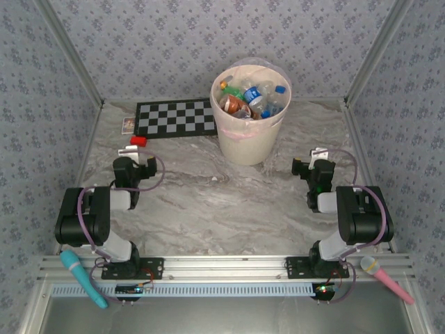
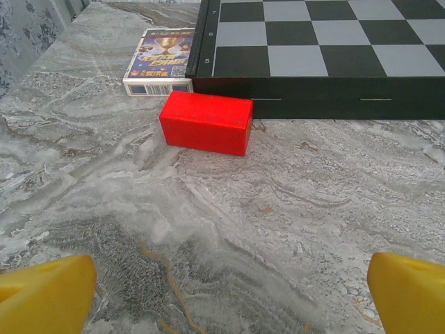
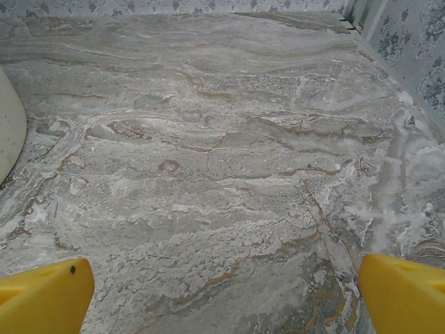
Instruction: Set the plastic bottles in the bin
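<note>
The cream-pink bin (image 1: 247, 142) stands at the back middle of the table, and its curved wall (image 3: 8, 125) shows at the left edge of the right wrist view. Several plastic bottles (image 1: 249, 99) lie piled inside it, clear with blue caps, some green and brown-orange. My left gripper (image 1: 133, 154) rests low at the left, open, its yellow fingertips (image 2: 49, 292) wide apart over bare marble. On the right my right gripper (image 1: 316, 156) is open too, yellow fingertips (image 3: 403, 292) spread with nothing between them.
A small red block (image 2: 206, 122) lies just ahead of the left gripper, against a chessboard (image 2: 320, 49) and next to a card box (image 2: 158, 62). Patterned walls close in the table on three sides. Two toy microphones (image 1: 83, 278) lie on the near rail.
</note>
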### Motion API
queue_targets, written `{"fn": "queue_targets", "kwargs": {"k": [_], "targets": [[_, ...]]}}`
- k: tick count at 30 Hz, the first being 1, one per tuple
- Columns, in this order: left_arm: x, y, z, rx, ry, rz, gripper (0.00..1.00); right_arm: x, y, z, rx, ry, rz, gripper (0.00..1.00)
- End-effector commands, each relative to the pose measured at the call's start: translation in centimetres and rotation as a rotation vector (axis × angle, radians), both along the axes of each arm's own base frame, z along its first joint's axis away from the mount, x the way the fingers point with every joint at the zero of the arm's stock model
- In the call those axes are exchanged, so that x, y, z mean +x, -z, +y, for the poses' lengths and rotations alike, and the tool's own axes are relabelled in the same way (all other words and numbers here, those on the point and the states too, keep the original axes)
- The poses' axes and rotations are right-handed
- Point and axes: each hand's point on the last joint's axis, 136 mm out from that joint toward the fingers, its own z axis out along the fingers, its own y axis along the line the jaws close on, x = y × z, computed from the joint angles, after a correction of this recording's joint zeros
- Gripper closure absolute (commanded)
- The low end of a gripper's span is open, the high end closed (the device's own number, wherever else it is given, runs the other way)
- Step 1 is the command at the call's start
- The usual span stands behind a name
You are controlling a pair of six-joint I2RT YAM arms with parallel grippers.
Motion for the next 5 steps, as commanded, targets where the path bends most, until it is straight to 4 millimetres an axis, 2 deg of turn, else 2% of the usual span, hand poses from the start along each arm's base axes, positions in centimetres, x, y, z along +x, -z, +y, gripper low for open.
{"fn": "queue_targets", "kwargs": {"k": [1, 5], "targets": [[0.54, -0.85, -0.21, 0.010, 0.013, -0.033, 0.00, 0.55, -1.07, -0.48, -0.013, 0.022, -0.036, 0.01], [0.53, -0.85, -0.27, 0.010, 0.015, -0.033, 0.00, 0.58, -1.11, -0.46, -0.012, 0.021, -0.037, 0.00]]}}
